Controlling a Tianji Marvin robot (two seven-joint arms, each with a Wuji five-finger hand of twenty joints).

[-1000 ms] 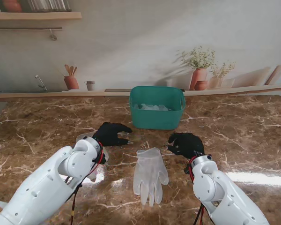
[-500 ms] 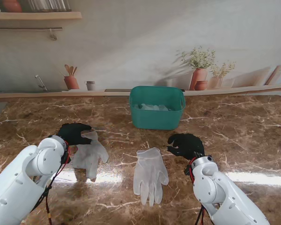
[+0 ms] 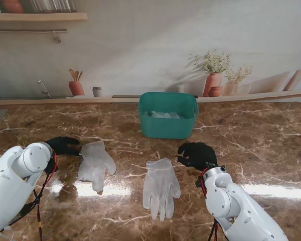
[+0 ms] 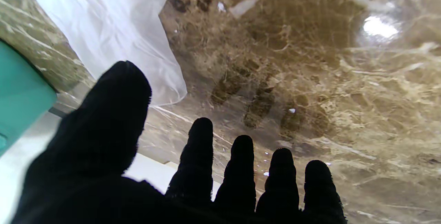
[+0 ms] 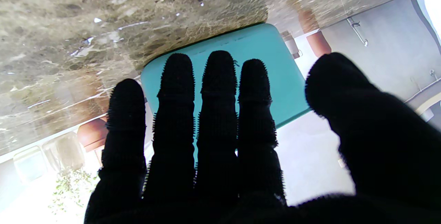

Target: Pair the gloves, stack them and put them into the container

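While both hands hover over the marble bench, neither holds anything. The left hand sits well to the left of the green container, its fingers spread apart over bare stone; its arm hides much of the palm from the stand view. The right hand sits nearer to me than the container and slightly right of it, fingers partly curled and loosely apart, thumb out to the side.

Inside the container something pale and crumpled shows over the rim; what it is cannot be made out. One translucent glove lies flat to the left of the container, just beside the left hand, its cuff edge cut off in the left wrist view. A second glove lies nearer to me than the container, between the two hands, apart from both.

Bare bench stretches to the right of the container. Behind it runs a ledge against the wall.
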